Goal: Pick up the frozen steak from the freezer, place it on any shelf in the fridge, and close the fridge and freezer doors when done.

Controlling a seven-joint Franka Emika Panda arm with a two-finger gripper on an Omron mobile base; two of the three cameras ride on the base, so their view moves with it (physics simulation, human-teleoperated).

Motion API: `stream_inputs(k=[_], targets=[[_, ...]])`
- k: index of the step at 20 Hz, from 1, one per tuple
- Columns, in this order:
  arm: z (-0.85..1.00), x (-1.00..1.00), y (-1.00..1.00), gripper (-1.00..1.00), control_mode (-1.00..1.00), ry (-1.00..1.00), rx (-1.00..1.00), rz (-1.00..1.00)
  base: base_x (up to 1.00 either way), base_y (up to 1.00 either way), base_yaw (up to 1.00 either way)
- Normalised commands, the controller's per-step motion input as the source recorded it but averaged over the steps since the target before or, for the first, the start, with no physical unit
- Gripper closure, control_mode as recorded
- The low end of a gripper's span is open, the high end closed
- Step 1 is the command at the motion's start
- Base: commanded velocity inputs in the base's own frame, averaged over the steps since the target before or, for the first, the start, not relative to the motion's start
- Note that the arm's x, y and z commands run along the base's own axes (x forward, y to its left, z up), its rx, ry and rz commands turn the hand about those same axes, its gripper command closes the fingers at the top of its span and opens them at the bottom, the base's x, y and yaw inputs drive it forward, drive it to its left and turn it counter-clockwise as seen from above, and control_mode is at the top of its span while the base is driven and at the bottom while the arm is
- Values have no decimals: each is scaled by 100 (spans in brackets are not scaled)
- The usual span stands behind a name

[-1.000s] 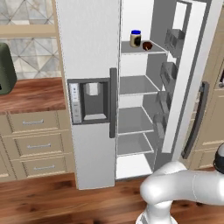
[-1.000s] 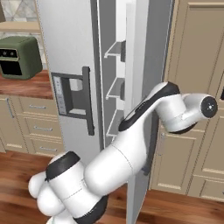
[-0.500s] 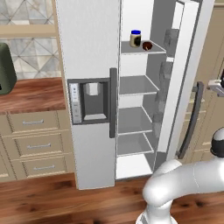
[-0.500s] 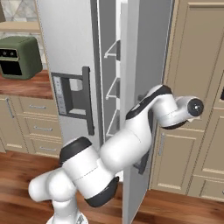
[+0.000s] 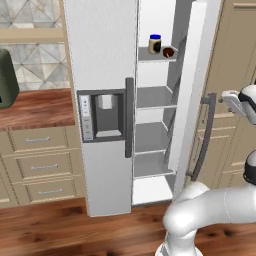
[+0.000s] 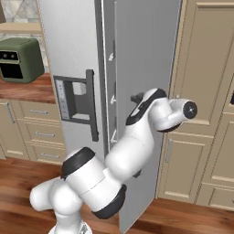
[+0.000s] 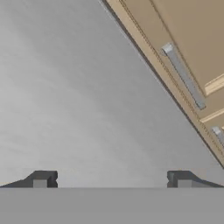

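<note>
The fridge door (image 6: 146, 55) is standing as a tall, flat slab, long axis straight up and down. It is hanging part-way open, with its outer face turning toward the gripper (image 7: 112, 180) and its thin edge pointing out into the room. The skin is looking smooth and brushed grey, with soft streaks running across it in the hand view. The door's dark bar handle (image 5: 202, 140) is running vertically just beside the hand.

The fingertips (image 7: 43, 179) are sitting wide apart, jaws spread and gripping nothing, facing the door's face square on. In the right base view the hand looks to be pressing up against that panel, though I cannot be sure it is touching.

Past the door from the gripper, the fridge's interior is showing white walls and flat grey shelves (image 5: 152, 96). High on the top one, a blue-lidded jar (image 5: 155, 44) is standing upright just beside the small dark steak (image 5: 168, 52).

Further over on that side, the freezer door (image 5: 100, 50) is sitting shut, the same grey, with a recessed dispenser (image 5: 102, 116) and its own vertical dark handle (image 5: 129, 117).

On the gripper's other side, tan panelled cabinets (image 7: 192, 39) are running alongside, one with a slim metal pull (image 7: 183, 76). Well beyond the freezer, a boxy green appliance (image 6: 20, 59) is sitting on a wood counter (image 5: 35, 106).
</note>
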Motion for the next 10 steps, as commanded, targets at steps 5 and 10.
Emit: stream_inputs(k=[5,10], targets=[[2,33,100,-100,-100,0,11,8,0,0,0],[16,50,100,-100,-100,0,10,2,0,0,0]])
